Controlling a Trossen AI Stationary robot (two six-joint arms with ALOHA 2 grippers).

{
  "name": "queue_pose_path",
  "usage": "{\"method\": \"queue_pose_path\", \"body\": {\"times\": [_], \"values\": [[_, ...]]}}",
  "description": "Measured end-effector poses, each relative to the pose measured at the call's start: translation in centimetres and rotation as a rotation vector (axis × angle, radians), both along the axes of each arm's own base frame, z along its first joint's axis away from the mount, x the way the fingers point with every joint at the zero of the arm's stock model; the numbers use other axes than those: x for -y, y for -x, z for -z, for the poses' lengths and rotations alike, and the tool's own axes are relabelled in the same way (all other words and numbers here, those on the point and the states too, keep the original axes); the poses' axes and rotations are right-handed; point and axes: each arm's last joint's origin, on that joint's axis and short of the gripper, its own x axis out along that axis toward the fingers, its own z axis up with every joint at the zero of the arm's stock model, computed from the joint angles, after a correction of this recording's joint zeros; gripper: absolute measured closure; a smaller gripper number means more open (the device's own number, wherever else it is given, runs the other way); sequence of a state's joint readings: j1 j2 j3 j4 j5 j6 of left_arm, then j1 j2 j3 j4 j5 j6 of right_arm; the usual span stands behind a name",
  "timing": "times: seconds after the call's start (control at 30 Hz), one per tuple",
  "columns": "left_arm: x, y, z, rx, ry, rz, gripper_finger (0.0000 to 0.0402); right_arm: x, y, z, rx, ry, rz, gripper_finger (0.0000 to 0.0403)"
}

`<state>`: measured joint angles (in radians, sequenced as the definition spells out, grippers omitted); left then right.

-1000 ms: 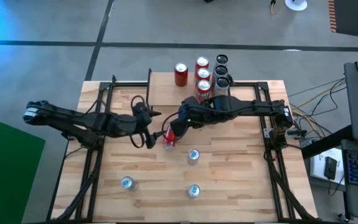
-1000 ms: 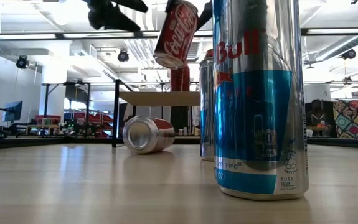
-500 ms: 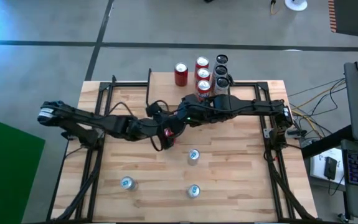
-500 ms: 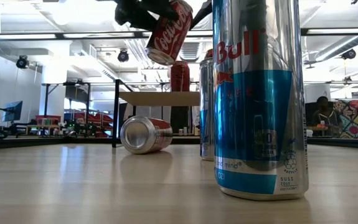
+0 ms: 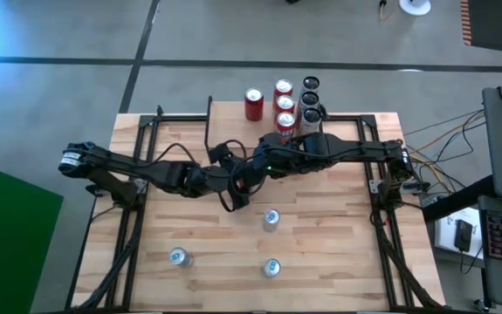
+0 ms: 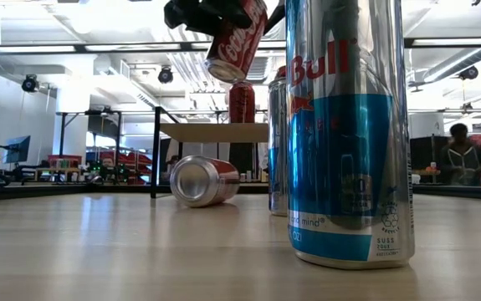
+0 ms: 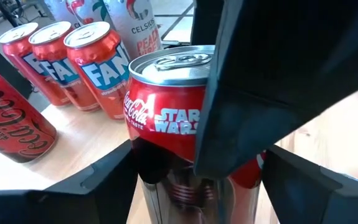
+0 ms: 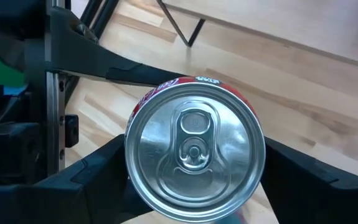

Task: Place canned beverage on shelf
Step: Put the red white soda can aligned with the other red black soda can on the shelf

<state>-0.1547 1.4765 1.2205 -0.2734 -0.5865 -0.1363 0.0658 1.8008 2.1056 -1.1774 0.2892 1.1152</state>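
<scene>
A red Coca-Cola can (image 6: 236,42) hangs tilted above the middle of the table, with both grippers on it. My right gripper (image 5: 251,177) is shut on its upper part. My left gripper (image 5: 236,181) has come in from the table's left, and the can (image 7: 166,118) fills the gap between its fingers. The shelf (image 6: 215,132), a light plank on black legs, stands at the far edge (image 5: 231,113). It carries a red cola can (image 5: 253,103), orange Fanta cans (image 7: 98,62) and pale Celsius cans (image 5: 310,98), all upright. My left gripper pinches the can's side wall, its lower half (image 7: 166,146), between its two fingers, one on each side. The fingers come from the table's left, slanting a little down, and lie across the can. The can is clear of the table. My right gripper pinches the side wall just under the top rim (image 8: 139,107) between its two fingers. They come from above the can's top, slanting down from the table's right, and run along the can; one finger (image 7: 228,93) crosses the rim. The can hangs tilted, its top (image 8: 194,155) toward the wrist.
Three blue-and-silver Red Bull cans stand upright on the near half of the table (image 5: 271,217) (image 5: 178,256) (image 5: 271,267). A red can (image 6: 205,180) lies on its side on the table in front of the shelf. Black frame rails (image 5: 133,218) run along both table sides.
My left gripper has travelled toward the table's right, from open air up to the can that my right gripper holds aloft, and its fingers now stand on both sides of the can. My right gripper has stayed in place, and the can remains tilted in the air.
</scene>
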Motion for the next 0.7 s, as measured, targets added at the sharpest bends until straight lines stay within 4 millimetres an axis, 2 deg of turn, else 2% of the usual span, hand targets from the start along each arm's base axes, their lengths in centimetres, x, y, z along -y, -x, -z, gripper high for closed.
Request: {"method": "queue_pose_path", "body": {"times": [0.07, 0.23, 0.3, 0.5, 0.6, 0.67, 0.7], "values": [[0.0, 0.0, 0.0, 0.002, 0.004, -0.002, 0.0111, 0.0, 0.0, 0.0, 0.001, 0.003, -0.003, 0.0103], [0.0, 0.0, 0.0, 0.020, 0.042, -0.013, 0.0032, 0.0, -0.1, -0.1, 0.003, 0.018, -0.020, 0.0103], [0.0, 0.0, 0.0, 0.019, 0.054, -0.019, 0.0012, -0.1, -0.1, -0.1, 0.004, 0.028, -0.029, 0.0102], [-0.3, 0.1, 0.1, 0.011, 0.061, -0.030, 0.0042, -0.6, -0.2, -0.2, 0.006, 0.038, -0.063, 0.0102], [-0.4, 0.1, 0.1, 0.005, 0.067, -0.044, 0.0059, -1.0, -1.3, 0.0, -0.024, 0.043, -0.108, 0.0101], [-0.5, 0.8, 0.1, 0.018, 0.058, -0.059, 0.0070, -1.0, -1.8, -0.7, -0.041, 0.061, -0.105, 0.0101], [-0.6, 0.9, 0.1, 0.011, 0.054, -0.062, 0.0077, -1.2, -2.4, -0.3, -0.057, 0.079, -0.099, 0.0101]]}}
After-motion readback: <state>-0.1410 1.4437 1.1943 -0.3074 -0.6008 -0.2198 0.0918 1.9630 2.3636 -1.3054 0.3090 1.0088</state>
